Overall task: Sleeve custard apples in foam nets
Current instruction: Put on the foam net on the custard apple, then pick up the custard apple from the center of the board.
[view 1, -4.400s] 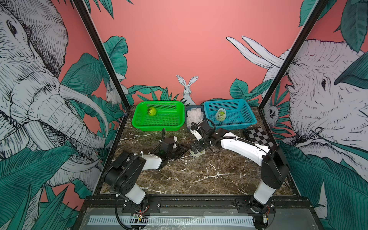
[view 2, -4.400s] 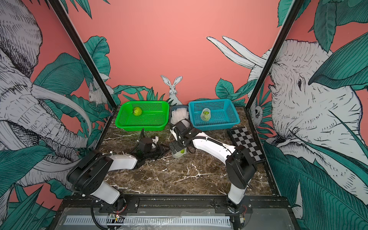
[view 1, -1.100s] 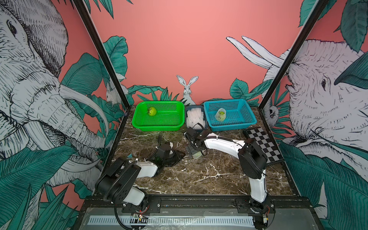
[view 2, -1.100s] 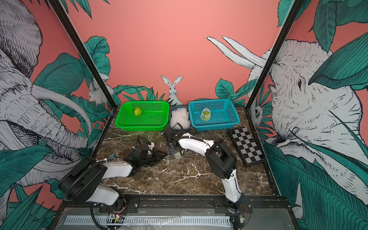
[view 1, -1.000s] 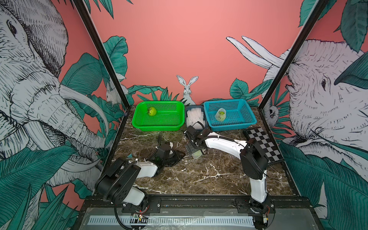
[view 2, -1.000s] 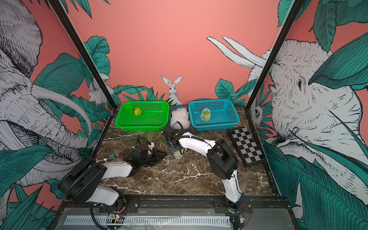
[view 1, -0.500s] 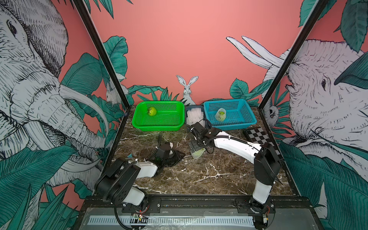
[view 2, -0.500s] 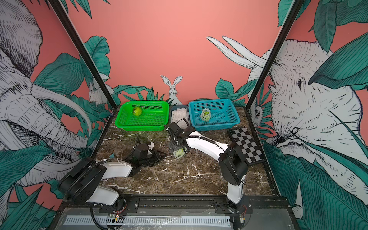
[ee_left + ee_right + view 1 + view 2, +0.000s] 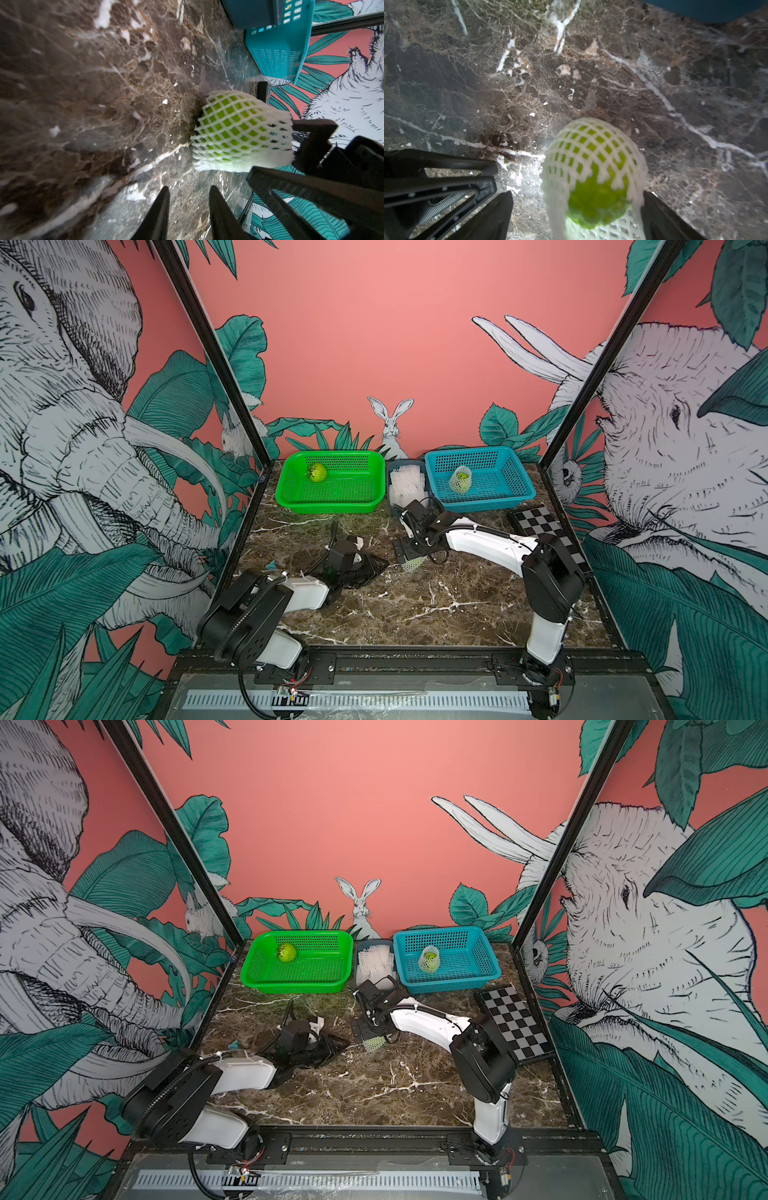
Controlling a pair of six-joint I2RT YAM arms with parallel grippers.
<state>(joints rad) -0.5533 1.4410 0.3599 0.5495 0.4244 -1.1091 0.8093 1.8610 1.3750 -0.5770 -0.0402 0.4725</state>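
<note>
A custard apple in a white foam net (image 9: 593, 166) stands on the marble table at mid-centre, seen in both top views (image 9: 411, 563) (image 9: 372, 1043) and in the left wrist view (image 9: 239, 133). My right gripper (image 9: 577, 193) is open and straddles its upper end from above; one finger brushes the net, the other stands clear. My left gripper (image 9: 189, 188) lies low on the table to the left of it (image 9: 374, 566), narrowly open and holding nothing. One bare custard apple (image 9: 317, 472) lies in the green basket. Another sleeved one (image 9: 460, 480) lies in the blue basket.
The green basket (image 9: 328, 506) and the blue basket (image 9: 498, 499) stand along the back wall. Between them a small bin holds spare foam nets (image 9: 407, 485). A checkerboard (image 9: 544, 526) lies at the right edge. Black frame posts rise at both back corners.
The right arm's elbow has swung a little to the left while its gripper stayed over the sleeved apple. The left gripper has drawn back to the left and opened slightly.
</note>
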